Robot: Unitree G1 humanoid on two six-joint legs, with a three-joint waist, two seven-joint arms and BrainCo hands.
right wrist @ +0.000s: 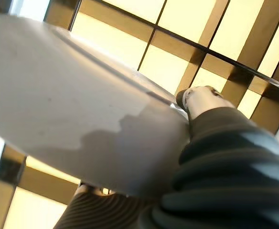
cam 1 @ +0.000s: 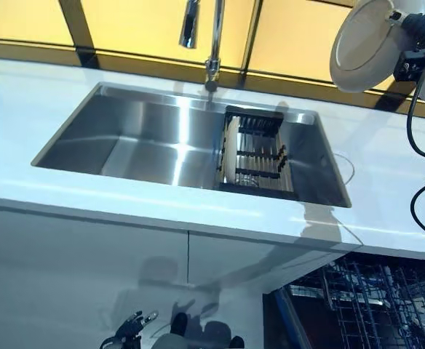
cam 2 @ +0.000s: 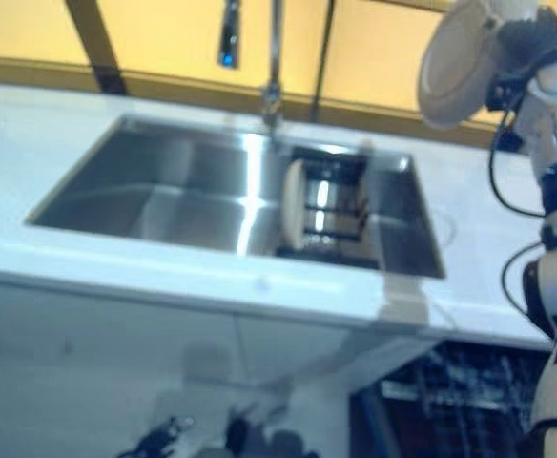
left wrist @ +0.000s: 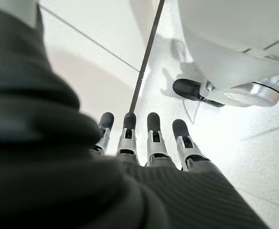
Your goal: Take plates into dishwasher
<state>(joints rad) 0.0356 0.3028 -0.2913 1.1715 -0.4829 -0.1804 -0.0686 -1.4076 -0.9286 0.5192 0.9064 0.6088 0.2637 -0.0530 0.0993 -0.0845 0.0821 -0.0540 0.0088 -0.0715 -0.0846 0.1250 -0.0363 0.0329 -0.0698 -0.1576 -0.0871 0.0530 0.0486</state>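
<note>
My right hand (cam 1: pixel 416 33) is shut on a white plate (cam 1: pixel 365 47) and holds it tilted high above the counter at the far right; in the right wrist view the plate (right wrist: pixel 68 105) fills most of the picture with my thumb (right wrist: pixel 199 100) on its rim. Another white plate (cam 1: pixel 231 149) stands on edge in a dark dish rack (cam 1: pixel 260 149) in the right part of the steel sink (cam 1: pixel 140 138). The open dishwasher's wire rack (cam 1: pixel 372 298) shows below the counter at lower right. My left hand (left wrist: pixel 144 138) hangs low with fingers straight, above the floor.
A tall tap (cam 1: pixel 212 43) rises behind the sink. The white counter (cam 1: pixel 387 174) runs all round the sink. White cabinet fronts (cam 1: pixel 89 269) stand below it, left of the dishwasher.
</note>
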